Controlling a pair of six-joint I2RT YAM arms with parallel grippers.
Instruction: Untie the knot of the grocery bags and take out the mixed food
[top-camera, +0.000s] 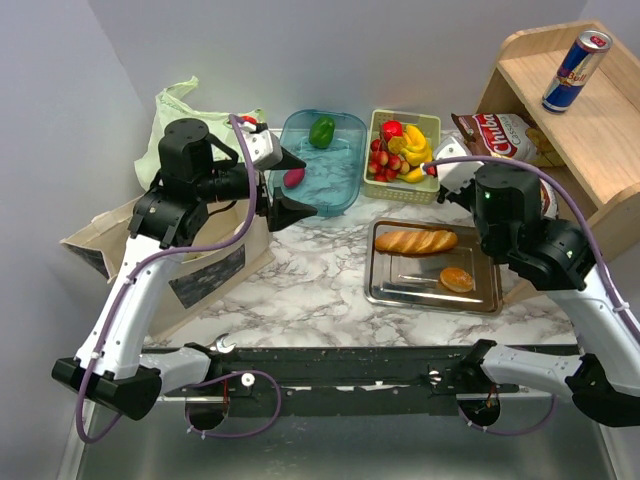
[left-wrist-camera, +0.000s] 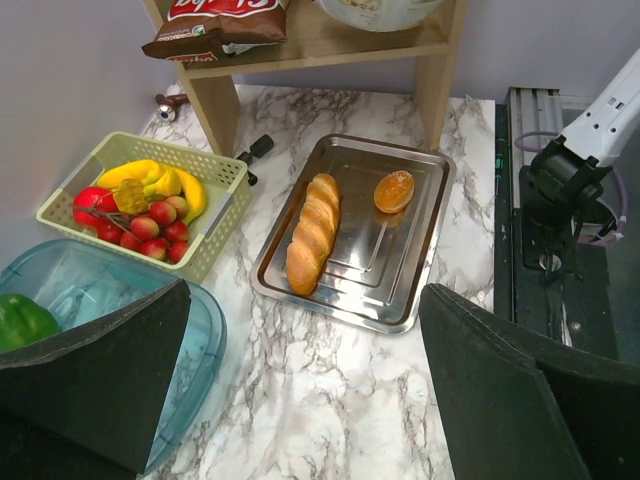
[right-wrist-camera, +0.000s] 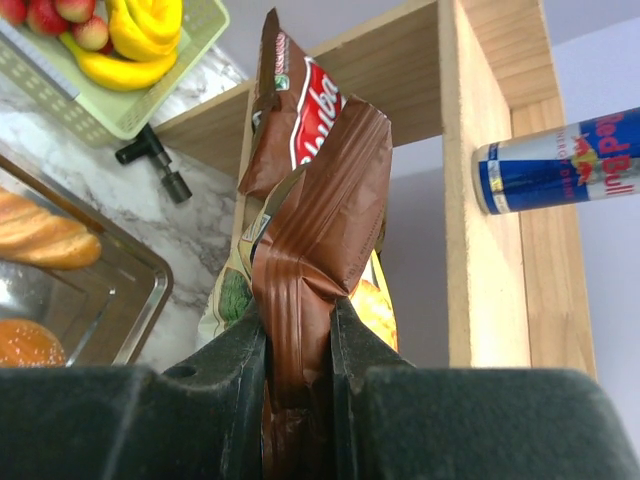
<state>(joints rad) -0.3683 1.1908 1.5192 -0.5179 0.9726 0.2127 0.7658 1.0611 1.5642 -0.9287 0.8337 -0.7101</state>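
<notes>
While the brown crisp bag (right-wrist-camera: 310, 230) sits pinched by its crumpled end in the right gripper (right-wrist-camera: 298, 335), it hangs at the mouth of the wooden shelf (right-wrist-camera: 490, 100). Step judged: shelving unpacked food. Next calls for lowering it, then easing off. Left gripper (left-wrist-camera: 300, 400) spread wide, empty, beside the teal tub (left-wrist-camera: 205, 330). Pale green bag (top-camera: 180, 112) and beige tote (top-camera: 105, 238) far left; knot not discernible.

Both arms, the left arm (top-camera: 120, 310) and right arm (top-camera: 605, 295), have white link shells and chunky black joint housings behind the wrist. A purple cable (top-camera: 128, 280) trails back from each wrist. The left gripper (left-wrist-camera: 305, 290) and right gripper (right-wrist-camera: 297, 310) carry 2 broad matte black fingers each.
</notes>
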